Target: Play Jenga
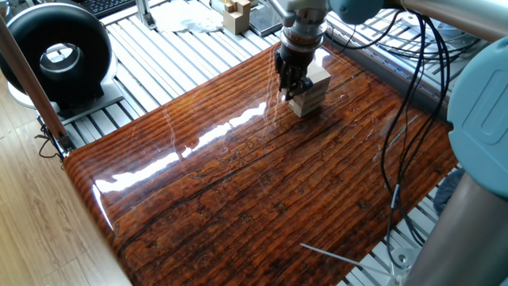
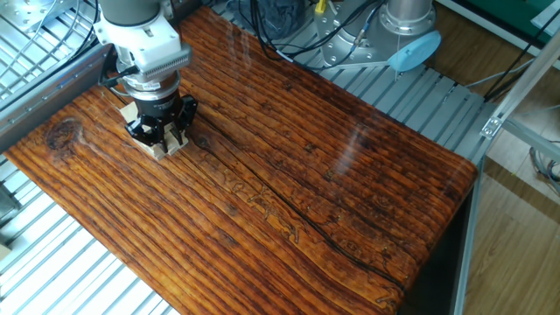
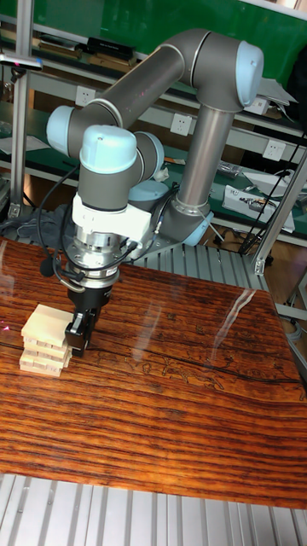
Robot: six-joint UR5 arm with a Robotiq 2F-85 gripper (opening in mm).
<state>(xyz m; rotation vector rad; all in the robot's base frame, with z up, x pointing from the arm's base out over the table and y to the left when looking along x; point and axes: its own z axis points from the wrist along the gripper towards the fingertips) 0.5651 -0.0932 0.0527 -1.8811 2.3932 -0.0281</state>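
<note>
The Jenga tower (image 1: 315, 89) is a short stack of pale wooden blocks in crosswise layers near the far edge of the dark wooden table (image 1: 238, 183). Its top block sits slightly askew. My gripper (image 1: 290, 87) points straight down and presses against the tower's side, its fingertips level with the lower layers. In the other fixed view the gripper (image 2: 164, 131) covers most of the tower (image 2: 172, 145). The tall fixed view shows the gripper (image 3: 80, 339) close against the right side of the tower (image 3: 43, 345). The gap between the fingers shows in the other fixed view.
A cluster of pale wooden pieces (image 1: 236, 14) stands on the slatted frame behind the table. A black round device (image 1: 59, 56) is at the far left. Cables (image 1: 405, 119) hang over the table's right side. A thin white stick (image 1: 333, 256) lies near the front edge.
</note>
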